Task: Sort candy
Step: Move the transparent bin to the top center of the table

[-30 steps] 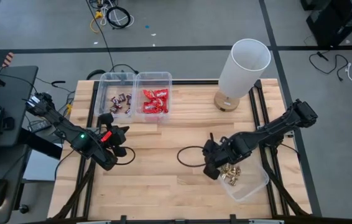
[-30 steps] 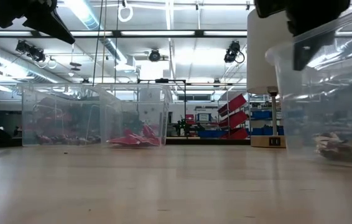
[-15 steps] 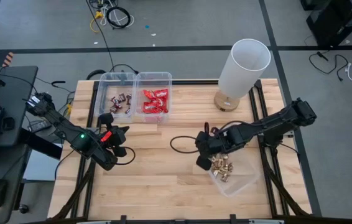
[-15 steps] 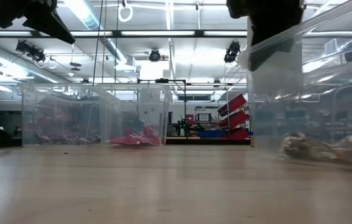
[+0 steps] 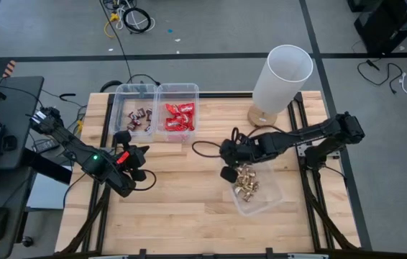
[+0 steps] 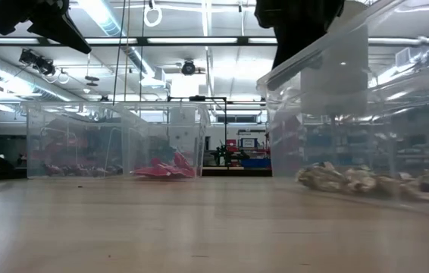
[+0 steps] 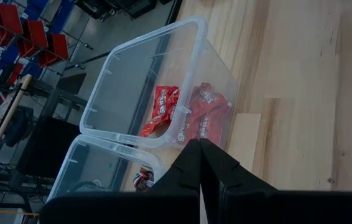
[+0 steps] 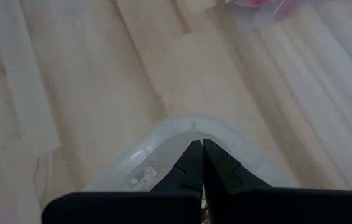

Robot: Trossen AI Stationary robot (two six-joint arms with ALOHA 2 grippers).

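Gold-foil candy (image 5: 246,181) lies in a clear bin (image 5: 261,198) right of the table's middle. My right gripper (image 5: 229,171) is shut on that bin's left corner. In the low view the candy (image 6: 366,180) lies low in the bin, under the gripper (image 6: 298,23). At the far left stand two more clear bins, one with dark mini bars (image 5: 140,115) and one with red packets (image 5: 179,116). My left gripper (image 5: 133,147) hovers shut and empty, nearer than those bins; its wrist view (image 7: 199,143) looks at the red packets (image 7: 191,115). My right gripper pinches the bin's rim at a rounded corner (image 8: 191,123) between its two fingers. The fingers come from above, slanting down. The low view shows the held side (image 6: 275,76) raised and the bin tilted, its bottom with the candy low by the table.
A tall white cylinder on a wooden base (image 5: 281,75) stands at the far right. A black cable loop (image 5: 205,150) trails from the right arm over the table's middle. Bare wood (image 5: 182,208) fills the near middle.
My right gripper has moved toward the table's left and far edges and turned, staying shut. The bin of gold candy has slid along with it from the near right corner toward the middle and swung round. The left arm has kept still.
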